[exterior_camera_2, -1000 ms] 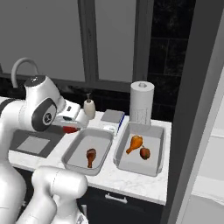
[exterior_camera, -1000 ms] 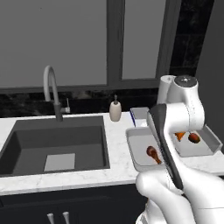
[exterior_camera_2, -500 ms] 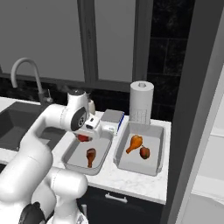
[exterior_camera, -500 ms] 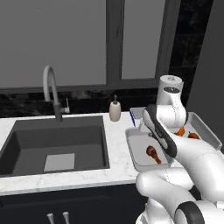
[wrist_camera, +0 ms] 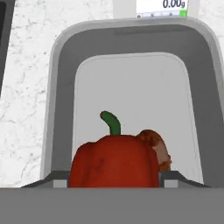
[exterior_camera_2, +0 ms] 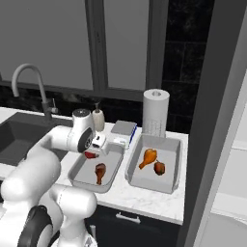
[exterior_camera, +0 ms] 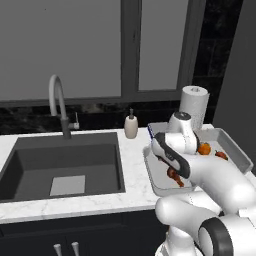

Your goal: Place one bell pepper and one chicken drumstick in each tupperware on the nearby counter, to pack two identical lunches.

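My gripper (exterior_camera_2: 92,151) is shut on a red bell pepper (exterior_camera_2: 89,155) with a green stem (wrist_camera: 112,122), held low over the left tupperware (exterior_camera_2: 85,177). In the hand view the pepper (wrist_camera: 113,161) sits between the fingertips above the tub's grey floor (wrist_camera: 131,87). A brown chicken drumstick (exterior_camera_2: 100,172) lies in that tub, just to the right of the pepper (wrist_camera: 156,148). The right tupperware (exterior_camera_2: 169,149) holds an orange drumstick (exterior_camera_2: 147,157) and a darker pepper (exterior_camera_2: 159,168). Both tubs stand on the white marble counter (exterior_camera_2: 140,195).
A kitchen scale (wrist_camera: 161,7) sits just past the left tub. A paper towel roll (exterior_camera_2: 155,112) and a soap dispenser (exterior_camera: 131,125) stand at the back. The dark sink (exterior_camera: 60,167) and its faucet (exterior_camera: 57,102) lie to the left.
The arm has swung right from beside the sink, carrying the pepper over the left tub. It has moved clearly downward in the last half second.
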{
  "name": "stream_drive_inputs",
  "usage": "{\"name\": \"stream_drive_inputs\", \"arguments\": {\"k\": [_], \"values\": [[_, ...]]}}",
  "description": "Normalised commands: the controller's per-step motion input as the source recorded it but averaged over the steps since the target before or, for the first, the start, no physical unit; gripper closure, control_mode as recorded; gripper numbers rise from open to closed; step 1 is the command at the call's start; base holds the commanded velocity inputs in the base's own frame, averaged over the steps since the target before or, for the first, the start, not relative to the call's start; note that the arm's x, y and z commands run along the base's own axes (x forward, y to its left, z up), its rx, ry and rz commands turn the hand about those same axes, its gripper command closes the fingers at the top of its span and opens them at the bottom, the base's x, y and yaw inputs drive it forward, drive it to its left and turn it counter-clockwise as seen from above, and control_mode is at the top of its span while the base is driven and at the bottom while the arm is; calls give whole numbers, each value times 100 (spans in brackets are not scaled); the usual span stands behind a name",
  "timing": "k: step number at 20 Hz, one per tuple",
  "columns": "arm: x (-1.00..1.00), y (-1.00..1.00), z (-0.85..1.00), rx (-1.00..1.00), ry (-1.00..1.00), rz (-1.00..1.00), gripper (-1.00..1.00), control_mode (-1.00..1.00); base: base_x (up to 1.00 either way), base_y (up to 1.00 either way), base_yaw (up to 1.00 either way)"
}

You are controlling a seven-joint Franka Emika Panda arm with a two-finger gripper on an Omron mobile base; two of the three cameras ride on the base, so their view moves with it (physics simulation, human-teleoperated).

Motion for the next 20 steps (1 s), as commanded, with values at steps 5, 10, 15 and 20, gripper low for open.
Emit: {"name": "stream_drive_inputs", "arguments": {"k": [5,10,15,20], "values": [[33,32,-63,-1,0,0,-100,-100,0,0,0],[9,-11,7,4,2,0,-100,-100,0,0,0],[0,-23,59,11,5,0,-100,-100,0,0,0],[-67,-1,95,2,-7,1,-100,-100,0,0,0]]}}
